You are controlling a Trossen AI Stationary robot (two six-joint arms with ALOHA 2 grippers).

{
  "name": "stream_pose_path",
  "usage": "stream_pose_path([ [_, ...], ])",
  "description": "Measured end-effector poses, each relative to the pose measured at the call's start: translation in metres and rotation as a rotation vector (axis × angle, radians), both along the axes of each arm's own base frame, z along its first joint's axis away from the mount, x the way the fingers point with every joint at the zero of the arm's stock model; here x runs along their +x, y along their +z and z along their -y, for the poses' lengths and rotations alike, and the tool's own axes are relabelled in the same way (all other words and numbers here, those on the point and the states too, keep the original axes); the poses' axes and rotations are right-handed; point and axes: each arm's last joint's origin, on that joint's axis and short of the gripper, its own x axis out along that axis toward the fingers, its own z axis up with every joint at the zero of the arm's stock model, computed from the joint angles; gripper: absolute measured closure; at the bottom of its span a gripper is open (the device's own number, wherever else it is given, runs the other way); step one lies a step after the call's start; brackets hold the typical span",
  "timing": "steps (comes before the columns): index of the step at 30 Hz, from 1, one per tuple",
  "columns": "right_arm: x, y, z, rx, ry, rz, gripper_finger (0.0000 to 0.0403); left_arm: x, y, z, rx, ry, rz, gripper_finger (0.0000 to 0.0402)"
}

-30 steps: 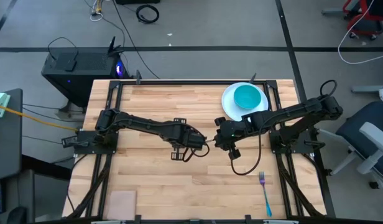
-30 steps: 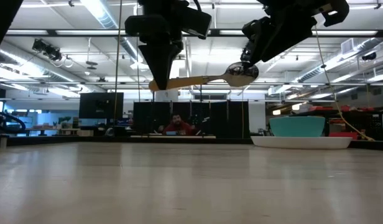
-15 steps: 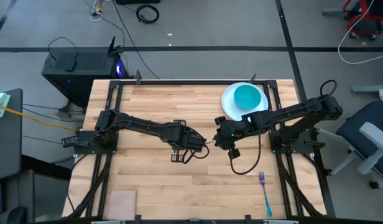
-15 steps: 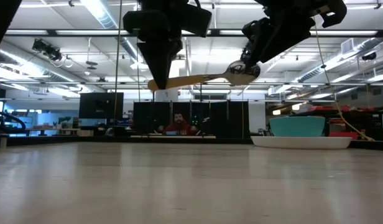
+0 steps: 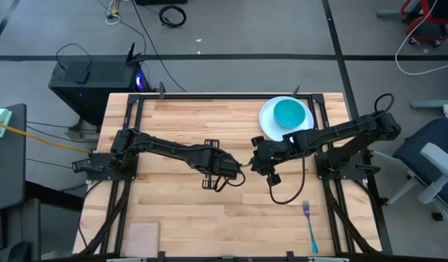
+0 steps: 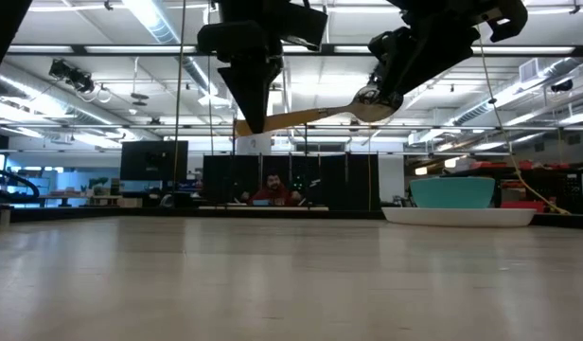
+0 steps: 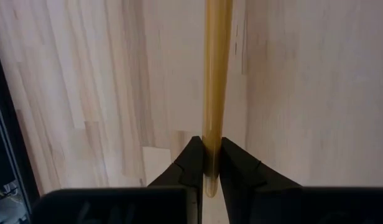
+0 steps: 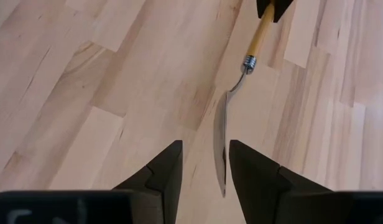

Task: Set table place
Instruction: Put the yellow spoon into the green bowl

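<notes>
My left pincer (image 7: 207, 163) clamps the spoon's (image 7: 214, 81) orange handle above mid-table (image 5: 173, 211); at three o'clock my right pincer (image 8: 205, 163) stands open around its bowl. I should close squarely before releasing.

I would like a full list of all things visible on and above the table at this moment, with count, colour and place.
table: one, light wood, under everything
plate: one, white, far right part of the table
bowl: one, teal, on the plate
fork: one, blue handle, near right part of the table
pad: one, tan, near left corner
spoon: one, orange handle, in the air at mid-table
left pincer: shut on the spoon handle
right pincer: open around the spoon's metal end
</notes>
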Motion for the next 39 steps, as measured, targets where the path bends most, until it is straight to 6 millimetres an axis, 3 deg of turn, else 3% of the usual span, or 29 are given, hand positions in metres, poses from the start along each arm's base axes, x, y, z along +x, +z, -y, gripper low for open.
stream_pose_path([
  [9, 0.0, 0.0, 0.0, 0.011, -0.015, -0.001, 0.0304, 0.0039, 0.0008, 0.0005, -0.005, -0.011, 0.038, 0.0363],
  [17, -0.0001, -0.0001, 0.0002, 0.011, -0.015, -0.003, 0.0389, 0.0046, 0.001, -0.0001, -0.001, -0.013, 0.044, 0.0363],
  [28, -0.0001, -0.0001, 0.0002, 0.007, -0.01, -0.003, 0.0397, 0.0043, 0.0016, -0.0001, -0.002, -0.013, 0.045, 0.0363],
  [39, -0.0008, -0.0006, 0.001, -0.032, -0.012, -0.007, 0.04, 0.0044, 0.0016, 0.0004, -0.008, -0.017, 0.046, 0.0264],
])
